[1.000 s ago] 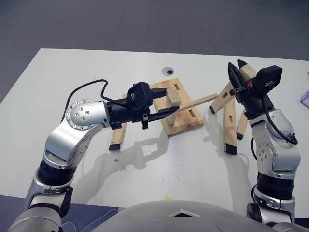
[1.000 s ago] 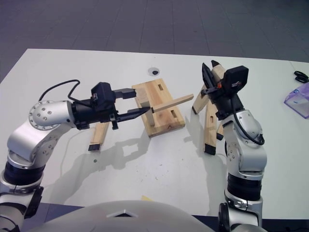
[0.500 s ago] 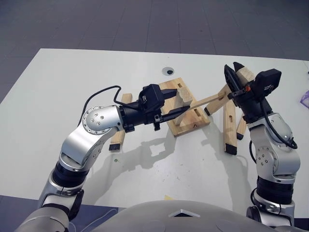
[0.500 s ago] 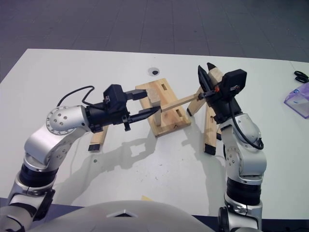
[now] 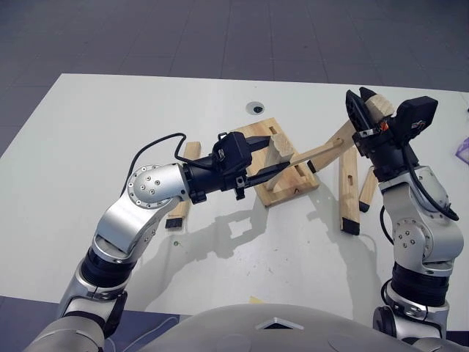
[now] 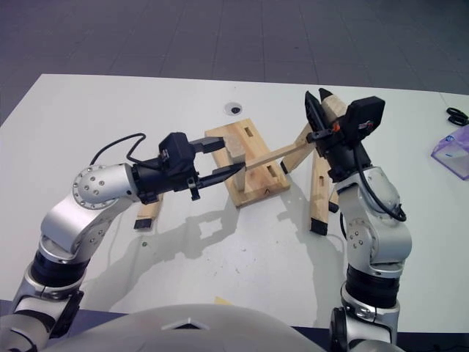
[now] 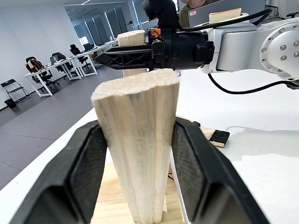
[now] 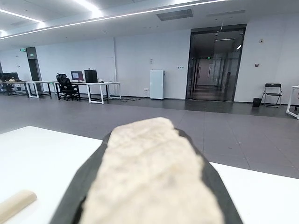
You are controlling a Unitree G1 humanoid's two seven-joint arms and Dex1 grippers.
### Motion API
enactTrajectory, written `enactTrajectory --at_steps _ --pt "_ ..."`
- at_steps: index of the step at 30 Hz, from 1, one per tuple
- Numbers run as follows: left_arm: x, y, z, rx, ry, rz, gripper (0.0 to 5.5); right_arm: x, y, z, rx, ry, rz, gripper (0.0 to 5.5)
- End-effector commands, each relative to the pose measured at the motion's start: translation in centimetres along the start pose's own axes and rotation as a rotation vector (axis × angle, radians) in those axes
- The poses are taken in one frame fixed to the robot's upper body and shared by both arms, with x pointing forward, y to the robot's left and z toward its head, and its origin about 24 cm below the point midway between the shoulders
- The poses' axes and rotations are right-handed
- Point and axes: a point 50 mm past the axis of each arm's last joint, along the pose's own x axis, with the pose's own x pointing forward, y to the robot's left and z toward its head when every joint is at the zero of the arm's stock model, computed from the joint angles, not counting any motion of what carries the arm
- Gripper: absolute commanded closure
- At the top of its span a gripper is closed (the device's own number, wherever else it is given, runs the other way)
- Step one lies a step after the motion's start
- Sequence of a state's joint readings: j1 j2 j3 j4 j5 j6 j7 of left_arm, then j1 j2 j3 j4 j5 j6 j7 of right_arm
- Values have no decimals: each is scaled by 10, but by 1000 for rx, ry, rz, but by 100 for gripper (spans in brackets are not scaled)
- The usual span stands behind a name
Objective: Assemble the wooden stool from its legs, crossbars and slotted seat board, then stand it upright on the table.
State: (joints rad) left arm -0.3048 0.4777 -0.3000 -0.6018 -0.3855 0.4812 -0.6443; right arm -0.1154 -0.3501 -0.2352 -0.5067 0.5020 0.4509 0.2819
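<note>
The slotted seat board [image 5: 287, 185] lies flat on the white table. My left gripper [image 5: 267, 155] is shut on a pale wooden leg [image 7: 137, 140] that stands on the board, its fingers [image 7: 88, 173] pressing both sides. A thin crossbar [image 5: 316, 152] runs from that leg to another leg on the right. My right gripper [image 5: 364, 114] is shut on that other leg's top end [image 8: 149, 177], and the leg's dark-capped foot is held off the table. One loose leg [image 5: 176, 207] lies under my left arm.
A round cable hole [image 5: 256, 108] sits in the table behind the seat board. A purple container [image 6: 452, 151] and scissors [image 6: 456, 114] lie at the far right edge. Bare table spreads in front of and to the left of the parts.
My left arm has carried its leg and crossbar to the right, and the seat board shifted and turned with it. The crossbar's far end now meets the right leg, which turned slightly.
</note>
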Motion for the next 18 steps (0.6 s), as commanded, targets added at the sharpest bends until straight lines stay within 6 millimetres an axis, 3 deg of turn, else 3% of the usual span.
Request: enactTrajectory --at_steps 1,18 --pt "1 -6 -17 -34 89 -18 347 -1 5 6 6 -9 68 442" --pt "3 -9 -22 -12 114 -6 347 5 14 5 94 42 165 443"
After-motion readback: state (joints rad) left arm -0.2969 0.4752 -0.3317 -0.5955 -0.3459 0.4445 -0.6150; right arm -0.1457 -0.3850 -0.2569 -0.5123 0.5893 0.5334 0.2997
